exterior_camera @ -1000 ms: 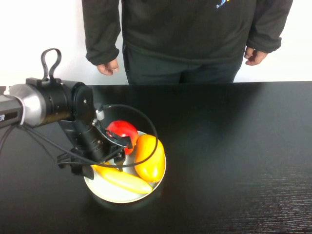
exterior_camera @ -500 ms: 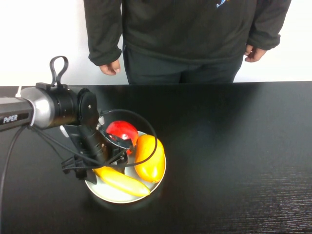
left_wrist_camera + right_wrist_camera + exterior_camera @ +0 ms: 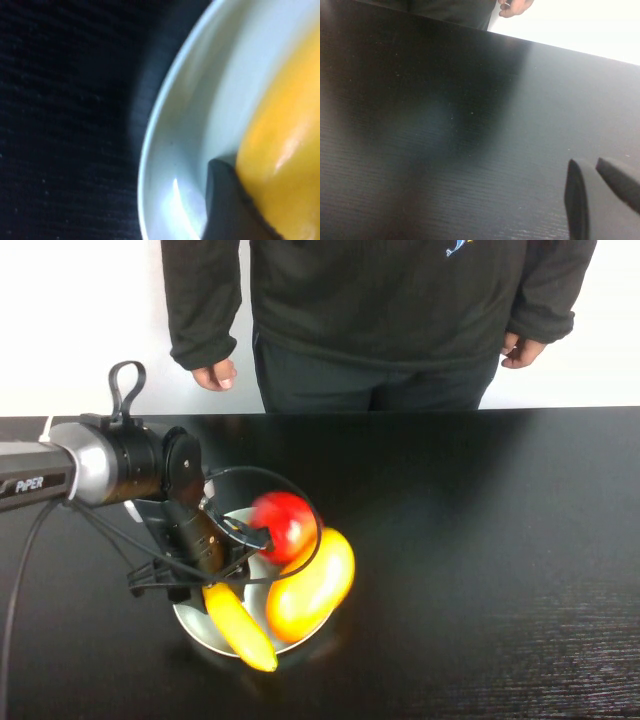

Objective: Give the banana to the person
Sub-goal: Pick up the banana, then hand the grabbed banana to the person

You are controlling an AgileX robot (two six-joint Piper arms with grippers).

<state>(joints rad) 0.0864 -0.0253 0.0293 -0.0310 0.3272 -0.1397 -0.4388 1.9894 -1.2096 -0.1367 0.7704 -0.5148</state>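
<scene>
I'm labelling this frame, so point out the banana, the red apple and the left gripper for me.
banana point(image 3: 240, 628): high view, middle of its yellow body.
red apple point(image 3: 285, 522): high view, its top.
left gripper point(image 3: 213, 562): high view, at the fingertips over the bowl.

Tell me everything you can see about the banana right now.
The banana is smooth, bright yellow, slim and slightly curved. It lies in the white plate, its pointed near end poking over the rim. The left tool sits at its far end; the orange-yellow fruit lies alongside. The right tool is elsewhere.
</scene>
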